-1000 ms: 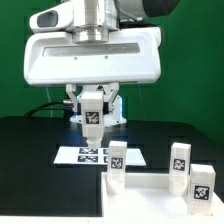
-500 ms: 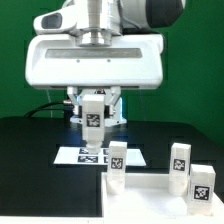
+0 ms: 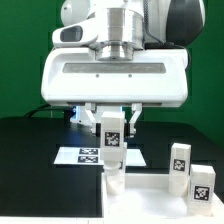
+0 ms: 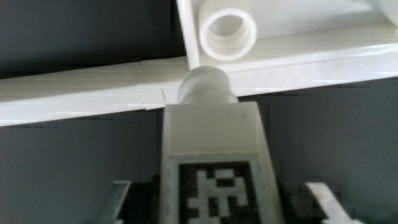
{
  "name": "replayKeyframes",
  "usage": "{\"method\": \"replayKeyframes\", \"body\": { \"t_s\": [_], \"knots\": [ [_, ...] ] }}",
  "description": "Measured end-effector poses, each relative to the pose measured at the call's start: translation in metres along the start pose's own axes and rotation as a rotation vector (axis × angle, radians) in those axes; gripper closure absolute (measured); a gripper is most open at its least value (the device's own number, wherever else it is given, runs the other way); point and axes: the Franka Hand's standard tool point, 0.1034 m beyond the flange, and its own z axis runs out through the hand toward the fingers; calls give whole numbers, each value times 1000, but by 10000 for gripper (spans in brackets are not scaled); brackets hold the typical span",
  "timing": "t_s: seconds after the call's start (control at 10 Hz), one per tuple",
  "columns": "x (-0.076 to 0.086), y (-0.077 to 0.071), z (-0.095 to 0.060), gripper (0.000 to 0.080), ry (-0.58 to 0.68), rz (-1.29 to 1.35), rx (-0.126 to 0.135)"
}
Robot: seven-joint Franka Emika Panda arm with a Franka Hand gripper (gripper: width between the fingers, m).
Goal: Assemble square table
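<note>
My gripper (image 3: pixel 113 122) is shut on a white block leg (image 3: pixel 113 138) with a black-and-white tag and holds it upright in the air, over the left corner of the white square tabletop (image 3: pixel 150 196). In the wrist view the leg (image 4: pixel 214 150) fills the middle, its tip close to a white rim bar of the tabletop (image 4: pixel 89 92) and a round hole (image 4: pixel 228 28). A second leg (image 3: pixel 115 180) stands right behind and below the held one, its top hidden. Two more legs (image 3: pixel 180 158) (image 3: pixel 200 184) stand at the exterior view's right.
The marker board (image 3: pixel 84 155) lies flat on the black table, at the exterior view's left of the held leg. The arm's large white body fills the upper half of the exterior view. A green wall stands behind.
The arm has moved toward the camera and to the exterior view's right with the leg, from above the marker board to above the tabletop's left corner. The other legs have not moved.
</note>
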Motion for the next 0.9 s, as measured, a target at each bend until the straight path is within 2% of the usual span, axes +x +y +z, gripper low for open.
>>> {"method": "replayKeyframes", "body": {
  "t_s": [0.3,0.5,0.9],
  "knots": [
    [-2,0,2,517,-3,-1,-1],
    [-9,-3,18,517,-3,-11,-13],
    [-17,-12,33,517,-22,-14,-13]
  ]
}}
